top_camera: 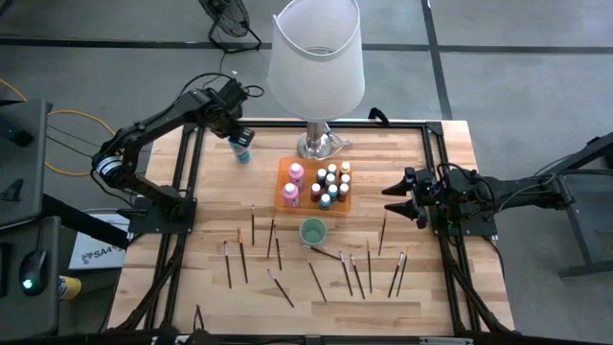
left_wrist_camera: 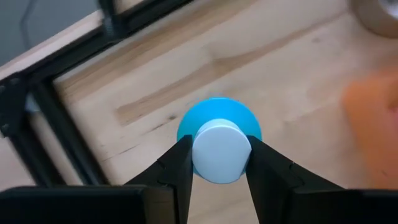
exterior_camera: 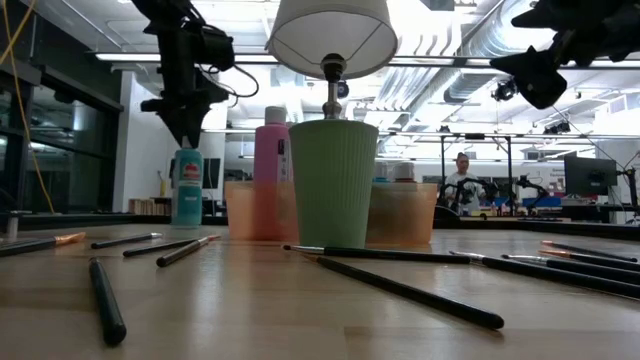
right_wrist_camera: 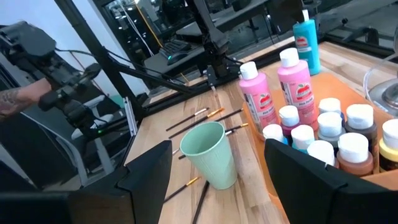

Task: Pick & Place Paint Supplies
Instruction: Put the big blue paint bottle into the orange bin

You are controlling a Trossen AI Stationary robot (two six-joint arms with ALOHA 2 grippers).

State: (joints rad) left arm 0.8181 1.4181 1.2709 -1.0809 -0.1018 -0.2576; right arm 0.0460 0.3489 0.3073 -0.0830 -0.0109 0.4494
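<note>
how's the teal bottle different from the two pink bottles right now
The teal bottle stands on bare table outside the orange tray, with the left hand closed on its white cap. The pink bottles sit inside the tray, untouched. Both kinds are tall, upright and white-capped.

Overhead, table-level, two wrist cameras
</note>
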